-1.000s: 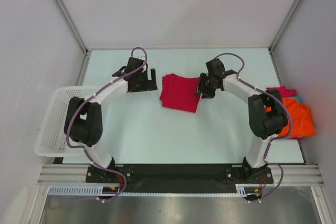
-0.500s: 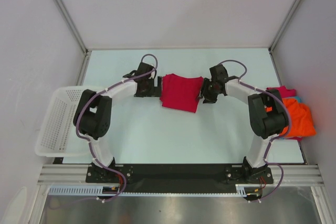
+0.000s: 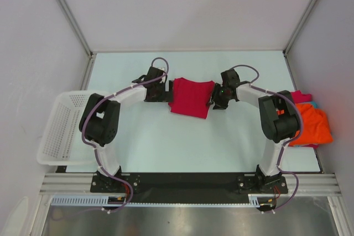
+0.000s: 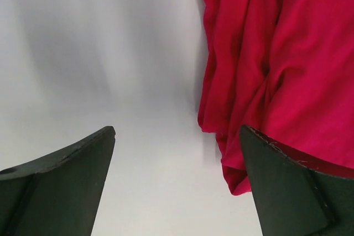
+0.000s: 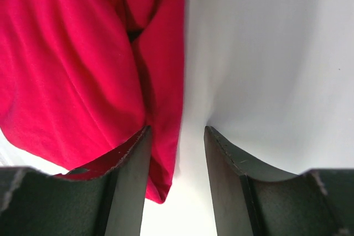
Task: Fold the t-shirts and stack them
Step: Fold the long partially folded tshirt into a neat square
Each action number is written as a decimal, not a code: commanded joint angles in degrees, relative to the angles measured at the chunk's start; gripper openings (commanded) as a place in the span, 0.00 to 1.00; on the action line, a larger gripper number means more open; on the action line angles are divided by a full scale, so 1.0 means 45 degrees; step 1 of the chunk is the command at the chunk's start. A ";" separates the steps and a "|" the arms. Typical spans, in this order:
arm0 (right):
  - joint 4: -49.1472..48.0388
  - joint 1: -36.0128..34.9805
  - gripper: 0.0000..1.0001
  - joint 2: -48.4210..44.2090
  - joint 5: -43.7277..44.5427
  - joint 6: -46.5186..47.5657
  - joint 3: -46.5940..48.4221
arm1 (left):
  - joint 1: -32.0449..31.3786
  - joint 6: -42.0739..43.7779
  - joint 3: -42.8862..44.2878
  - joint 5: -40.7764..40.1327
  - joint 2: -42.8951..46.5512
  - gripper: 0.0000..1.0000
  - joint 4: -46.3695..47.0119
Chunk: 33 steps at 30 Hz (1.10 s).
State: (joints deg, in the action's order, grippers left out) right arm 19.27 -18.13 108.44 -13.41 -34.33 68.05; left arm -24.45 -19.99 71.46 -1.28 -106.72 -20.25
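Crimson t-shirt [image 3: 191,98], partly folded into a rough rectangle with a creased top, lying flat on the pale surface [image 3: 166,136] at centre, slightly toward the far side. In the top view both arms curve inward to meet it from opposite sides.

Left hand [image 3: 168,93] at the shirt's left edge. In the left wrist view its fingers [image 4: 61,183] stand wide apart. The bunched, rippled hem of the shirt [image 4: 265,53] reaches into the gap from the right, and the right-side finger overlaps the cloth. The rest of the gap shows bare surface. Nothing is clamped.

Right hand [image 3: 212,99] at the shirt's right edge. In the right wrist view the fingers [image 5: 232,181] stand narrowly apart. A strip of the shirt's folded edge [image 5: 66,70] hangs down between them against the left-side finger, and a band of bare surface shows beside the other finger. The fingers have not closed on the cloth.

Remaining t-shirts [image 3: 315,125] in a loose heap at the right edge of the surface, well apart from the crimson one. Orange lies uppermost, magenta shows at the far side and a sliver of teal between them. The right arm partly hides the heap.

White lattice basket [image 3: 55,131] at the left edge of the surface, beside the left arm.
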 commanded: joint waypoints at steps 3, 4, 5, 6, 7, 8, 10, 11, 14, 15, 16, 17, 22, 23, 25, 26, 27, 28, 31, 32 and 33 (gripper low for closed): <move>-0.0239 0.0045 0.48 0.0160 0.0011 -0.0009 0.0424 | -0.0016 -0.0948 0.0350 -0.0418 0.0979 0.99 0.0514; -0.0181 0.0045 0.48 0.0159 0.0030 0.0011 0.0521 | -0.0113 -0.0794 0.0292 -0.0593 0.1290 1.00 0.0612; -0.0122 0.0064 0.48 0.0101 0.0069 0.0050 0.0561 | -0.0230 -0.0599 0.0292 -0.0865 0.1428 0.99 0.0710; -0.0083 0.0045 0.48 0.0081 0.0070 0.0050 0.0600 | -0.0444 -0.0385 0.0292 -0.1313 0.1526 1.00 0.0866; -0.0082 0.0045 0.48 0.0062 0.0089 0.0050 0.0639 | -0.0524 0.0082 0.0350 -0.1491 0.1605 1.00 0.0906; -0.0082 0.0045 0.48 0.0042 0.0089 -0.0027 0.0639 | -0.0563 0.0299 0.0428 -0.1571 0.1605 1.00 0.0926; -0.0141 0.0045 0.48 0.0003 0.0109 -0.0106 0.0639 | -0.0602 0.0748 0.0603 -0.1630 0.1469 1.00 0.0907; -0.0180 0.0064 0.48 -0.0074 0.0147 -0.0184 0.0620 | -0.0602 0.0866 0.0604 -0.1649 0.1449 1.00 0.0926; -0.0297 0.0064 0.48 -0.0250 0.0226 -0.0301 0.0503 | -0.0602 0.0985 0.0448 -0.1747 0.1585 0.99 0.0984; -0.0316 0.0064 0.48 -0.0289 0.0265 -0.0379 0.0483 | -0.0583 0.0985 0.0409 -0.1708 0.1644 1.00 0.1100; -0.0336 0.0064 0.48 -0.0290 0.0265 -0.0360 0.0483 | -0.0602 0.0965 0.0370 -0.1650 0.1625 1.00 0.1140; -0.0336 0.0083 0.48 -0.0290 0.0226 -0.0399 0.0483 | -0.0602 0.0965 0.0389 -0.1591 0.1606 1.00 0.1179; -0.0492 0.0122 0.47 -0.0426 0.0245 -0.0711 0.0385 | -0.0583 0.1082 0.0545 -0.1202 0.1235 1.00 0.1472; -0.0492 0.0123 0.47 -0.0465 0.0265 -0.0731 0.0366 | -0.0602 0.1102 0.0584 -0.1104 0.1157 0.99 0.1550; -0.0376 0.0123 0.47 -0.0660 0.0343 -0.0712 0.0366 | -0.0602 0.1102 0.0701 -0.0908 0.0961 1.00 0.1707; -0.0317 0.0142 0.47 -0.0700 0.0382 -0.0654 0.0404 | -0.0602 0.1083 0.0740 -0.0617 0.0884 1.00 0.1862; -0.0259 0.0142 0.47 -0.0739 0.0402 -0.0634 0.0424 | -0.0564 0.0966 0.0857 -0.0421 0.0709 1.00 0.1921; -0.0161 0.0181 0.47 -0.0816 0.0479 -0.0614 0.0444 | -0.0563 0.0869 0.0955 -0.0090 0.0591 1.00 0.1961; -0.0063 0.0220 0.47 -0.0779 0.0480 -0.0595 0.0522 | -0.0310 0.0070 0.1404 0.2037 -0.0228 1.00 0.2078; -0.0043 0.0220 0.47 -0.0759 0.0499 -0.0595 0.0561 | -0.0136 -0.0417 0.1482 0.2989 -0.0424 1.00 0.2175; -0.0043 0.0201 0.47 -0.0739 0.0461 -0.0614 0.0580 | -0.0056 -0.0653 0.1541 0.3366 -0.0813 1.00 0.2253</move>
State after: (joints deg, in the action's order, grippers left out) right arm 18.98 -17.54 107.63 -12.27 -36.67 69.01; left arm -26.39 -17.96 75.29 1.72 -106.17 -13.32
